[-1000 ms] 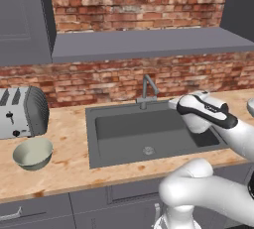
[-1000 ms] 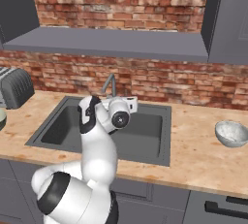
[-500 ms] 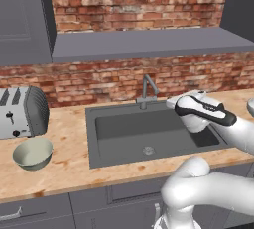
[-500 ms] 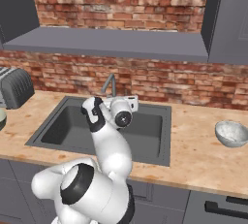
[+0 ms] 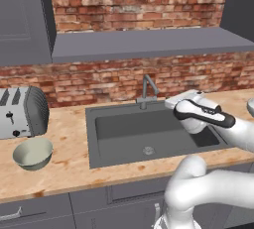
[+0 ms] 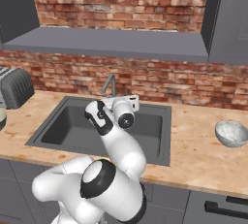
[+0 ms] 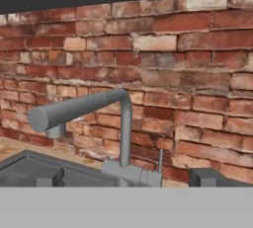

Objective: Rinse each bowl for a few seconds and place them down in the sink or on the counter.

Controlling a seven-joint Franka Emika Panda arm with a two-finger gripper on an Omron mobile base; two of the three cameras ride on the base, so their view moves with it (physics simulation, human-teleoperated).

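Now the arm reaches over the sink [image 5: 124, 124] with its tool [image 7: 126, 180] pointed at the tap [image 7: 89, 111]. The 2 dark fingertips stand wide apart at the bottom of the hand view, and nothing is between them, so the tool is spread and empty.

Both bowls are on the worktop [image 5: 69, 161], well apart from the arm. The cream bowl [image 5: 32, 153] sits to the left of the sink, near the toaster [image 5: 22, 111]. The speckled bowl [image 6: 232, 133] sits to the right of the sink.

I judge that the step in hand is to open the water before any bowl is taken. To do it well, the tool should go to the thin lever [image 7: 159, 159] at the base of the tap, not to the spout, and push it gently. The spout already points over the basin, so it needs no turning.

I can read no brand, label or writing on anything.
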